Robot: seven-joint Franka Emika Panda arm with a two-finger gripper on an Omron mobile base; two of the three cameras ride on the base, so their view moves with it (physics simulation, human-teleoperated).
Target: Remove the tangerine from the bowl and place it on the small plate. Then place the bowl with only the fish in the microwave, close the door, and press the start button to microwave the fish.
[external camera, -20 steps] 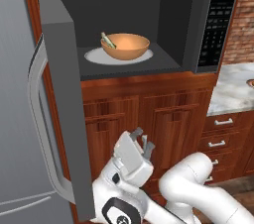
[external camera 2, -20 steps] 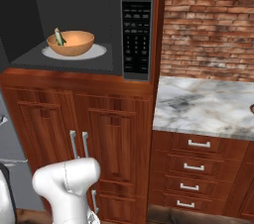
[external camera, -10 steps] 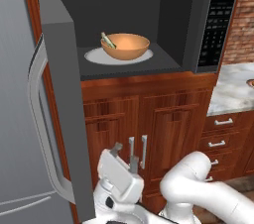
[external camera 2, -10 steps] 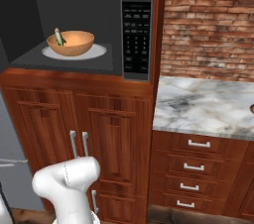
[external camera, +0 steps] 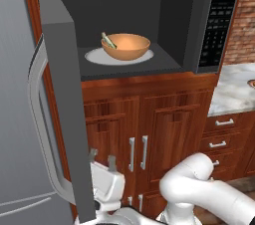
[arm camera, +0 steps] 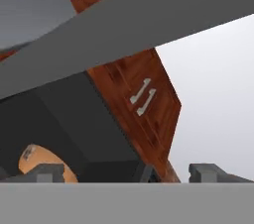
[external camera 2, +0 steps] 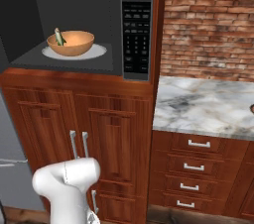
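Open microwave with the bowl inside, robot hand low beside the door.

The large dark grey built-in microwave stands open, its wide grey-framed door swung out left. The round orange-tan bowl sits on the white turntable, holding the slim silvery-green fish. The hand, fingers spread wide and empty, hangs just beside the door's lower edge; little room there, so it risks snagging the curved silver handle.
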